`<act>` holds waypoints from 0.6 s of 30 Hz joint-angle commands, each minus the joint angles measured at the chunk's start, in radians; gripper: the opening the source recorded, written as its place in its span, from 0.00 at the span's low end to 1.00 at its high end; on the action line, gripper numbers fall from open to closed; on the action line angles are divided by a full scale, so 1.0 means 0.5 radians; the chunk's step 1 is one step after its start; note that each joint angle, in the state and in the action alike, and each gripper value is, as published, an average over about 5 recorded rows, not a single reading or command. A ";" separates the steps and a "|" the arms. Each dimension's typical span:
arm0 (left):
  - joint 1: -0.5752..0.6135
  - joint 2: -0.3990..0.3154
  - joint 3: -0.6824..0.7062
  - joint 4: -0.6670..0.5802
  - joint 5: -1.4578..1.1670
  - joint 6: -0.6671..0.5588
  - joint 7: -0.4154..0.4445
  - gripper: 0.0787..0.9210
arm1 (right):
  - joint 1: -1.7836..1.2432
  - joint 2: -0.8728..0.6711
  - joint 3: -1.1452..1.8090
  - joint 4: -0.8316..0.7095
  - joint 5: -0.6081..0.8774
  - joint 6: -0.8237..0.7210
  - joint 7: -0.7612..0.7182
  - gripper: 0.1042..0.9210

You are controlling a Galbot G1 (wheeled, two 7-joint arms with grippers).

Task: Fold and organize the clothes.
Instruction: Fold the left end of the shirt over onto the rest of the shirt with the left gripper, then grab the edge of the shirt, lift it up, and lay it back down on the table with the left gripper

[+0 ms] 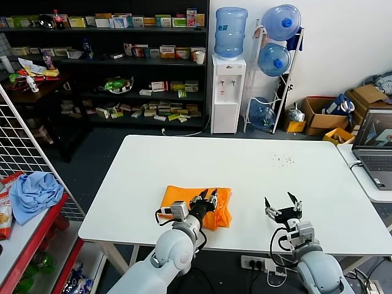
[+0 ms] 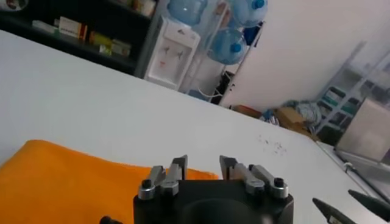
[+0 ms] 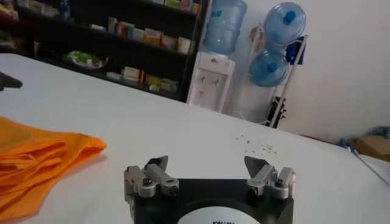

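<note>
the orange t-shirt lies folded into a compact bundle at the near edge of the white counter. the left pincer hovers over it with jaws parted, gripping nothing, so the fold looks about done. next would be tidying or placing it. right of it, the right pincer waits wide open over bare counter, well clear. nothing blocks the way.
</note>
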 commanded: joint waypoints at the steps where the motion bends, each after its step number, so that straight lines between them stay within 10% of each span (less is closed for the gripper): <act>1: 0.074 0.304 -0.164 -0.093 0.039 -0.182 0.044 0.54 | 0.002 0.000 -0.022 0.009 -0.006 -0.002 -0.009 0.88; 8: 0.147 0.697 -0.357 -0.004 0.045 0.212 0.367 0.77 | -0.019 -0.013 -0.020 -0.001 -0.027 0.015 -0.040 0.88; 18: 0.141 0.778 -0.475 0.038 0.051 0.315 0.639 0.88 | -0.045 -0.027 -0.005 0.008 -0.020 0.022 -0.056 0.88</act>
